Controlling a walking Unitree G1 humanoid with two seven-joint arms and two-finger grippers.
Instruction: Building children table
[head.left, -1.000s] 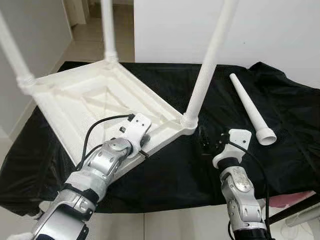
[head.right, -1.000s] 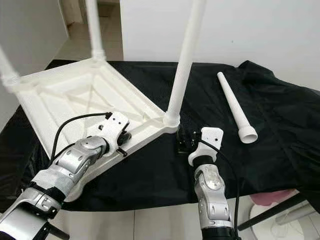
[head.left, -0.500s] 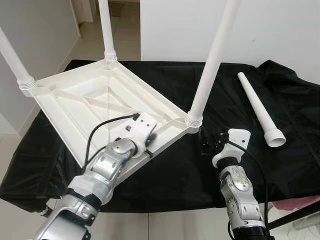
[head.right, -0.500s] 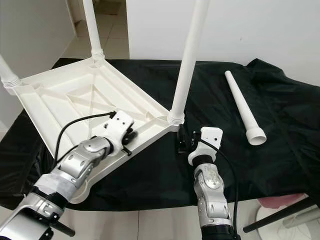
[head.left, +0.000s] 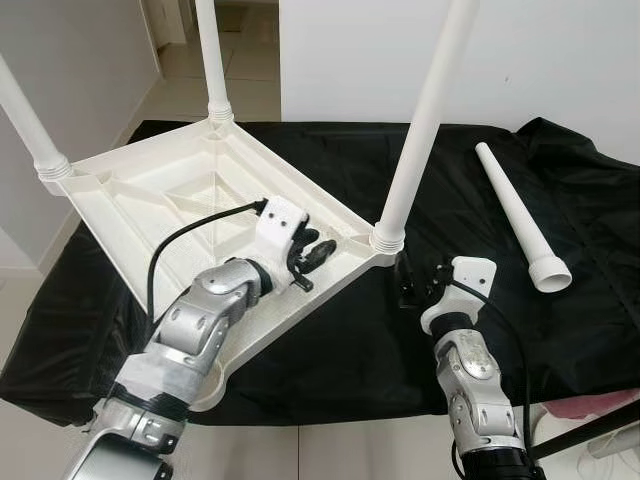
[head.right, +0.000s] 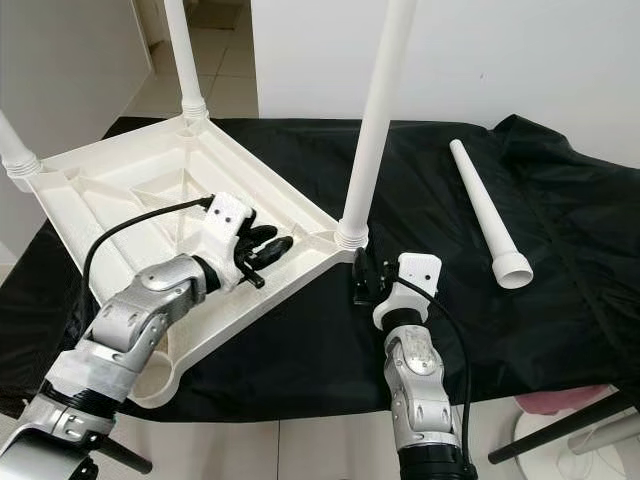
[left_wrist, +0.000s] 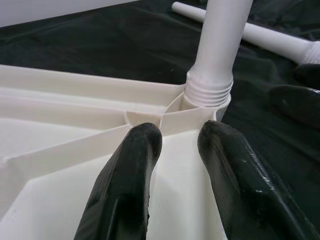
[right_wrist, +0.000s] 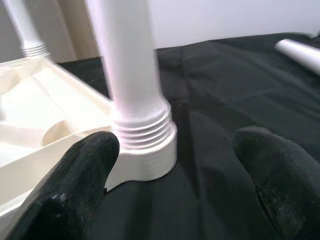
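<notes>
Home interior: tiled hallway floor (head.left: 180, 60), white walls (head.left: 560, 60), black-draped table (head.left: 330, 350).

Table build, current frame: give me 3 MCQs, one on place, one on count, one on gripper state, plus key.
1. Where does the loose leg lie?
A. On the black cloth, to the robot's right of the tabletop
B. Inside the tabletop
C. On the floor

2. How many legs stand screwed into the upturned tabletop?
A. One
B. Three
C. Four

3. How is the right gripper?
A. Shut on the loose leg
B. Open, its fingers either side of the near leg's threaded base
C. Shut on the cloth

Key:
1 A: the head views show it flat on the cloth, apart from the tabletop.
2 B: three legs rise from corner sockets; the corner nearest the robot has none.
3 B: the right wrist view shows a wide gap between the fingers with the base in it, untouched.
</notes>
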